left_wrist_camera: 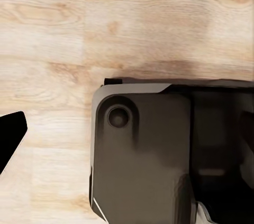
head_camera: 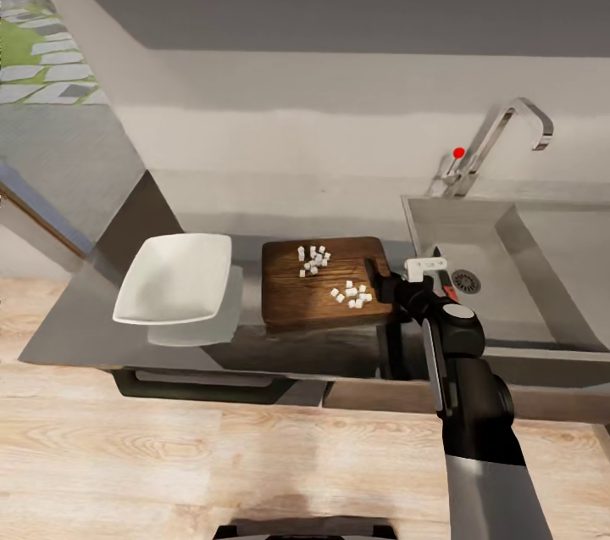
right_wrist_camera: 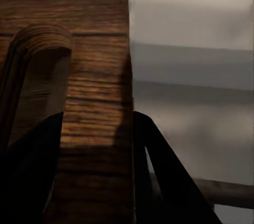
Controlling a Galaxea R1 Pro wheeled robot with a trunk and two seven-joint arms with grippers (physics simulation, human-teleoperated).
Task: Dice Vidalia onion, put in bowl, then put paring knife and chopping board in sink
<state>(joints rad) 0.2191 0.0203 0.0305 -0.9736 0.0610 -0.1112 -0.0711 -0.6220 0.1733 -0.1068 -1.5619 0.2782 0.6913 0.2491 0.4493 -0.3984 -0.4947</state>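
While the right gripper clamps the chopping board at its 3 o'clock edge, diced Vidalia onion lies on it. Grey countertop: bowl at board's 9 o'clock, sink at 3. Pale wood floor. Left gripper state: cannot tell.

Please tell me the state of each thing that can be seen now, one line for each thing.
Chopping board: flat on the countertop, gripped at its sink-side edge.
Onion: diced, two piles on the board.
Bowl: upright, empty, beside the board.
Knife: lying in the sink.
Tap: no water visible.
Right gripper: shut on the board's edge.
Left gripper: over the floor, state unclear.
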